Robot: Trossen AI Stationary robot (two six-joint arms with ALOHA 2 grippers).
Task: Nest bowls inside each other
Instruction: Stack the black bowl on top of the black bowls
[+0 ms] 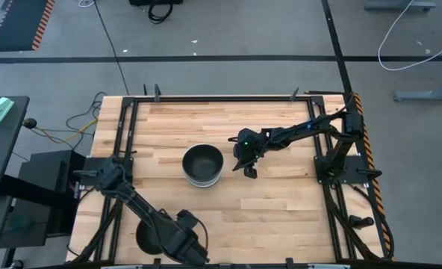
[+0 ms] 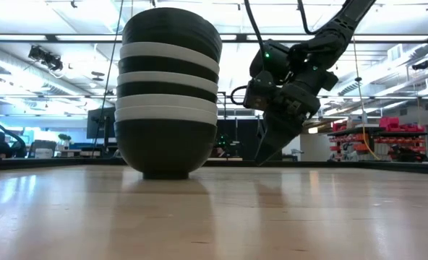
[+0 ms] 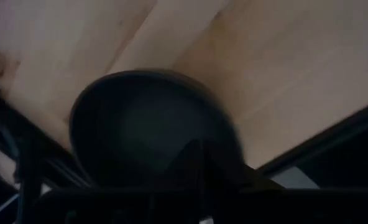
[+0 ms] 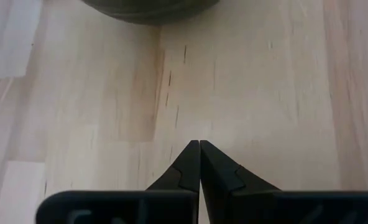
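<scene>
Wooden bench (image 1: 281, 209) carried the stack of bowls (image 1: 203, 165) at its centre; the right hand (image 1: 247, 169), fingers pressed together and empty, hovered just beside it. Left hand (image 1: 191, 243), its grip unclear, hung over a black bowl (image 1: 148, 235) near the front edge.

Nothing here can be read: no words, labels, brand marks or numbers show on the bowls, the arms, the table or anything in the room behind
</scene>
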